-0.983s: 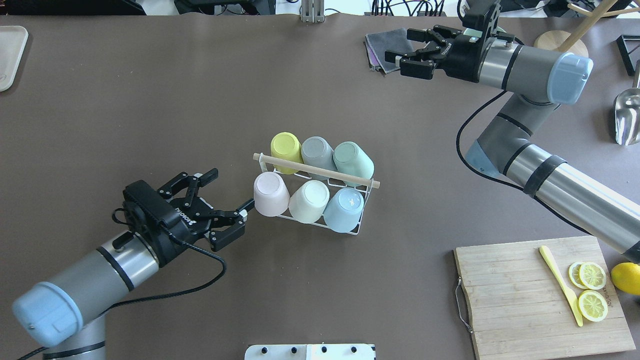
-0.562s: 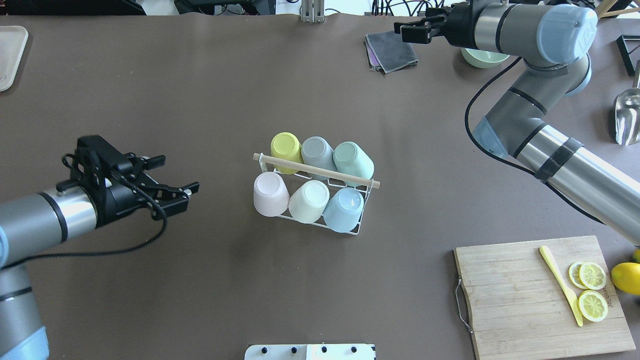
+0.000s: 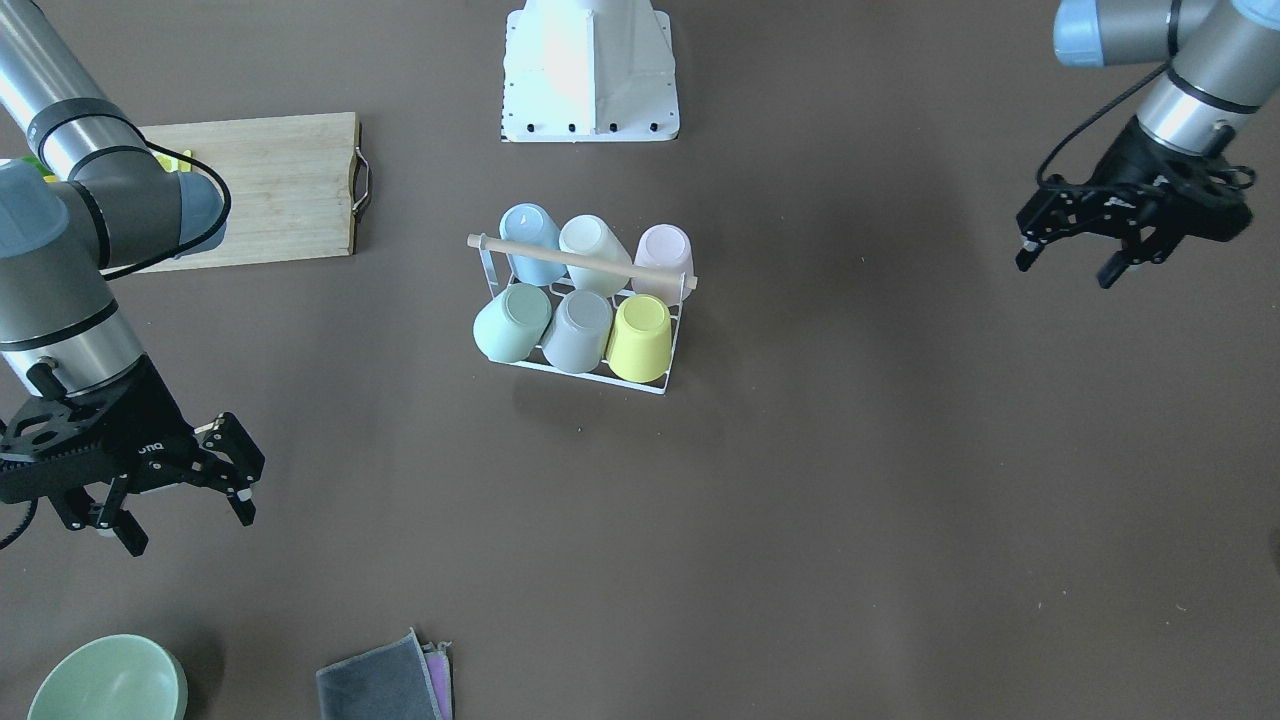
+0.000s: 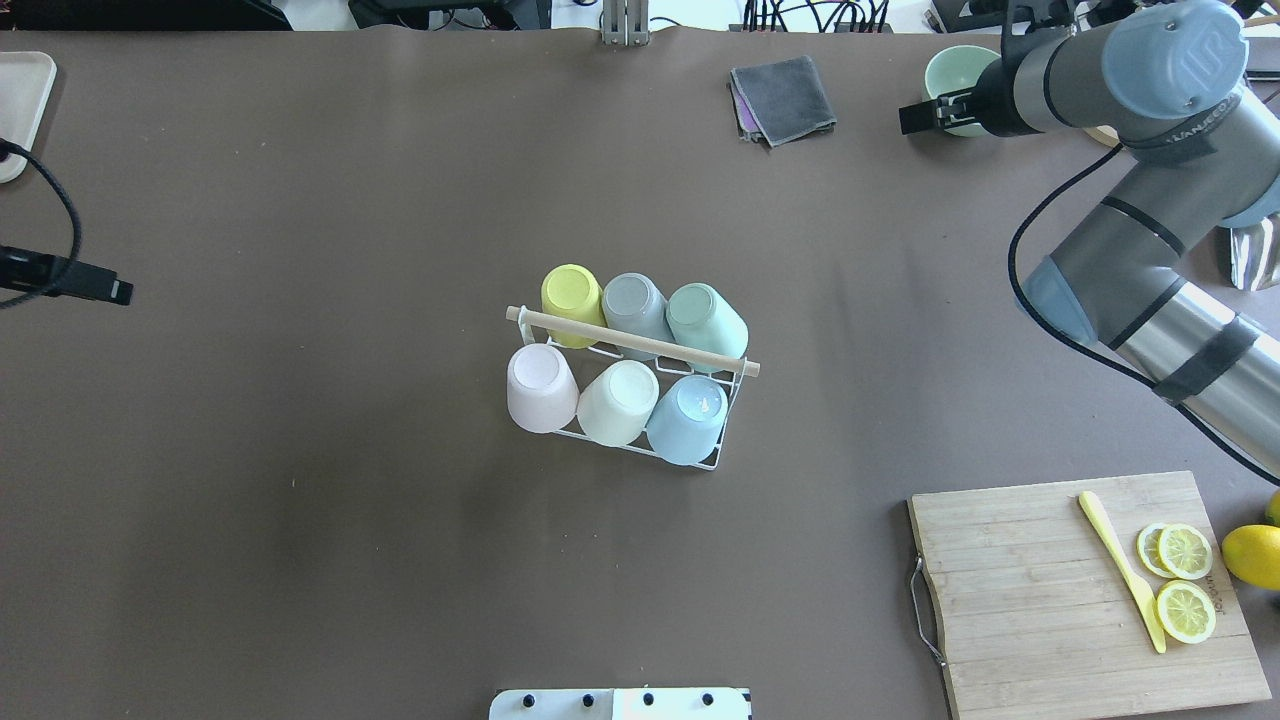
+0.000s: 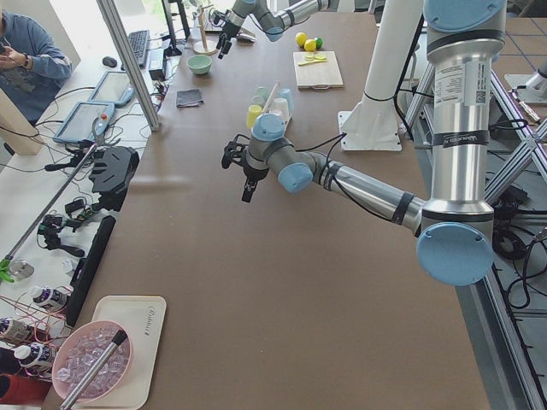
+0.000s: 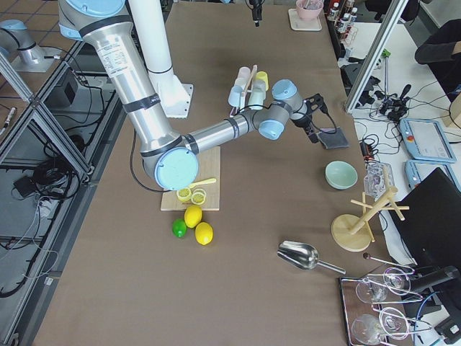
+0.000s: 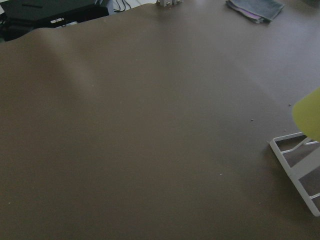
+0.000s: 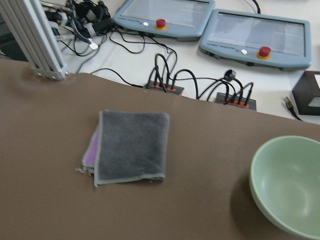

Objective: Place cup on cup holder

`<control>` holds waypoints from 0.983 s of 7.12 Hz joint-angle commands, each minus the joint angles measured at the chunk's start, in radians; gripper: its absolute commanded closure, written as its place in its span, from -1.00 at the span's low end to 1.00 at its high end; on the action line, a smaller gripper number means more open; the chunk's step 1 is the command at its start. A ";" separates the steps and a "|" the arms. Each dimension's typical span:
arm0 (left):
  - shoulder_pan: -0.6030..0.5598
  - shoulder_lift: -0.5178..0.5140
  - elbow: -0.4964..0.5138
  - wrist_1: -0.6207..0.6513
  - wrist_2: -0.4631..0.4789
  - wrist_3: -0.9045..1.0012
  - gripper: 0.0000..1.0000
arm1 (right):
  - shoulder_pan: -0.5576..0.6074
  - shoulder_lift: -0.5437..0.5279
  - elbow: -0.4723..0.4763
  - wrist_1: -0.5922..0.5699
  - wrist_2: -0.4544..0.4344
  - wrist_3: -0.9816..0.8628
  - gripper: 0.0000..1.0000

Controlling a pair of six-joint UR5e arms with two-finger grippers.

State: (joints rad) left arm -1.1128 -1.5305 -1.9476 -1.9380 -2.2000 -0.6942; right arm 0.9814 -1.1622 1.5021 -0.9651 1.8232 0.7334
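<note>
The cup holder (image 4: 640, 343), a white wire rack with a wooden rod on top, stands mid-table, also the cup holder (image 3: 580, 260). Several pastel cups sit upside down on it, among them a pink cup (image 4: 541, 385) and a yellow cup (image 4: 572, 293). My left gripper (image 3: 1065, 270) hovers far off to the rack's side, open and empty; overhead only one of its fingers (image 4: 90, 290) shows. My right gripper (image 3: 190, 530) is open and empty near the far edge. The left wrist view catches a corner of the rack (image 7: 297, 162).
A bamboo cutting board (image 4: 1020, 590) with lemon slices and a yellow knife lies at the near right. A grey cloth (image 4: 785, 95) and a green bowl (image 4: 945, 70) sit at the far side. A white tray (image 4: 20, 110) is far left, a metal scoop (image 4: 1255, 240) far right.
My left gripper has drawn away from the pink cup, leftward to the view's edge. My right arm has swung back toward the far right. The cups and rack have not moved.
</note>
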 commanded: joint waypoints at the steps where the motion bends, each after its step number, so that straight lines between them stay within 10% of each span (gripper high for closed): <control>1: -0.134 -0.016 0.090 0.148 -0.117 0.095 -0.97 | 0.029 -0.033 0.138 -0.428 0.100 -0.015 -1.00; 3: -0.334 0.007 0.156 0.354 -0.205 0.325 -0.97 | 0.101 -0.072 0.229 -0.671 0.207 -0.140 -1.00; 7: -0.571 0.038 0.217 0.554 -0.198 0.553 -0.97 | 0.360 -0.370 0.258 -0.692 0.407 -0.530 -1.00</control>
State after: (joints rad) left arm -1.6203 -1.5102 -1.7527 -1.4072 -2.3988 -0.1571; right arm 1.2328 -1.4705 1.7947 -1.6524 2.1651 0.3571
